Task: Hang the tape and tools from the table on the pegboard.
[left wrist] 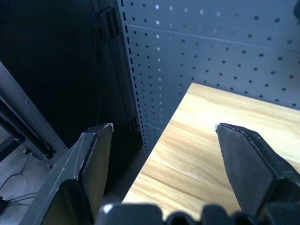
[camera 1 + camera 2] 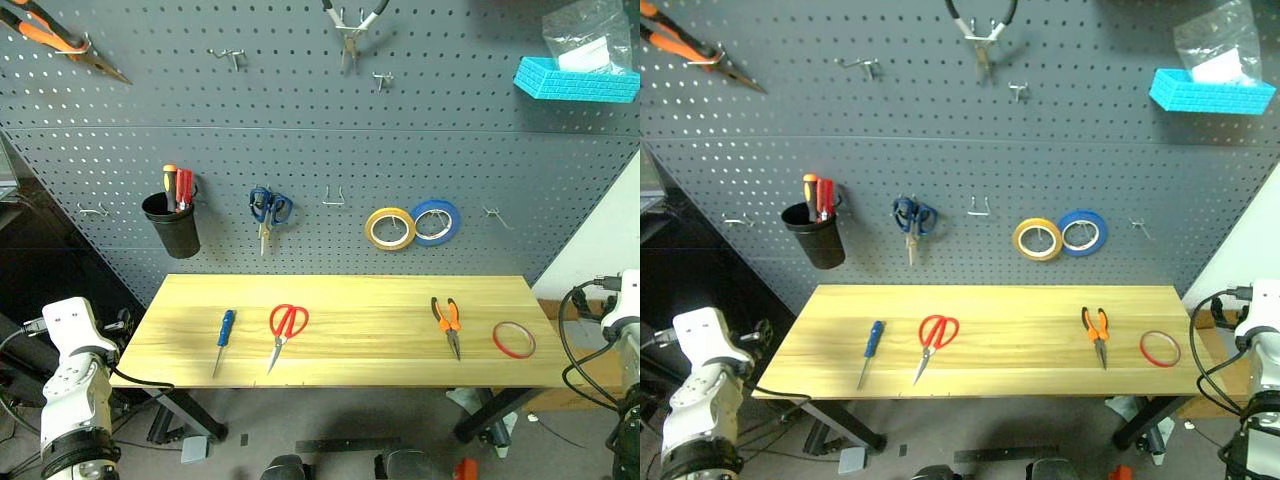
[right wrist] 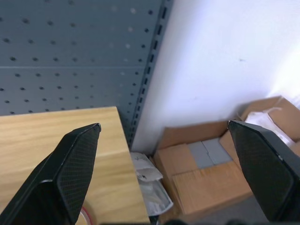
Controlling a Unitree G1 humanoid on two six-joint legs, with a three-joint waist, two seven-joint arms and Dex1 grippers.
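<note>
You are holding both hands spread apart and empty off the tabletop's [image 2: 350, 340] ends, your right hand [image 3: 164, 154] hovering nearer the tape [image 2: 513, 340] lying flat by the right edge, beside the pliers [image 2: 448, 322].

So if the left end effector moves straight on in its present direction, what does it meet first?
Probably the pegboard beyond the table's left end; the open left end effector points over that corner with nothing between. Depth is hard to judge.
</note>
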